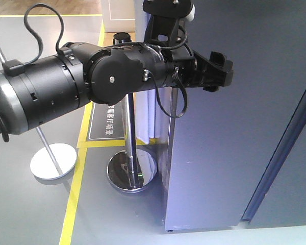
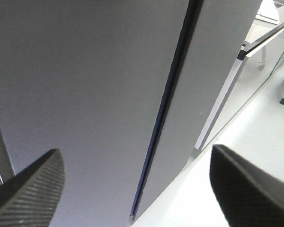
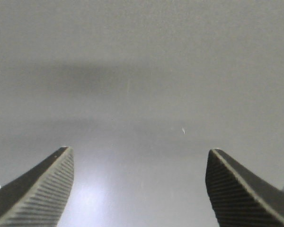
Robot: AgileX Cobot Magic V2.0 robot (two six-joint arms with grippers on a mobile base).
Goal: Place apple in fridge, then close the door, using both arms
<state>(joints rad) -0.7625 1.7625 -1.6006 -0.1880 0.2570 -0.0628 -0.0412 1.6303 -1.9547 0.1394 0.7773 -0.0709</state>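
1. Appearance: the fridge [image 1: 229,168] is a tall body with a flat, dark grey, matt outer face. The door [image 2: 85,94] is a plain grey panel with no handle in view. A thin dark blue seam [image 2: 165,109] runs between it and the neighbouring grey panel. The two panels lie flush, so the door stands closed.
2. Left gripper [image 2: 132,189]: the ribbed black fingers [image 2: 33,189] are spread wide apart and hold nothing. The door face and the seam fill the gap between them. Contact with the face cannot be told.
3. Right gripper [image 3: 139,189]: the ribbed fingers [image 3: 42,189] are likewise spread wide and empty. Only flat grey panel shows between and beyond them, close in front, with a soft shadow band across it. Whether the tips touch it cannot be told.
4. Front view: a black arm [image 1: 117,71] reaches from the left across to the grey face, and its tip lies in front of the upper part of the panel. This is the left arm.
5. Edges: the left vertical edge of the fridge stands just beside a chrome post [image 1: 131,171] on a round base. The bottom edge sits near the floor.
6. Open room: grey floor lies to the left, with a yellow line [image 1: 74,194] and a white disc base [image 1: 53,161]. In the left wrist view, pale floor [image 2: 255,156] and a metal rail [image 2: 255,45] lie to the right of the panels.
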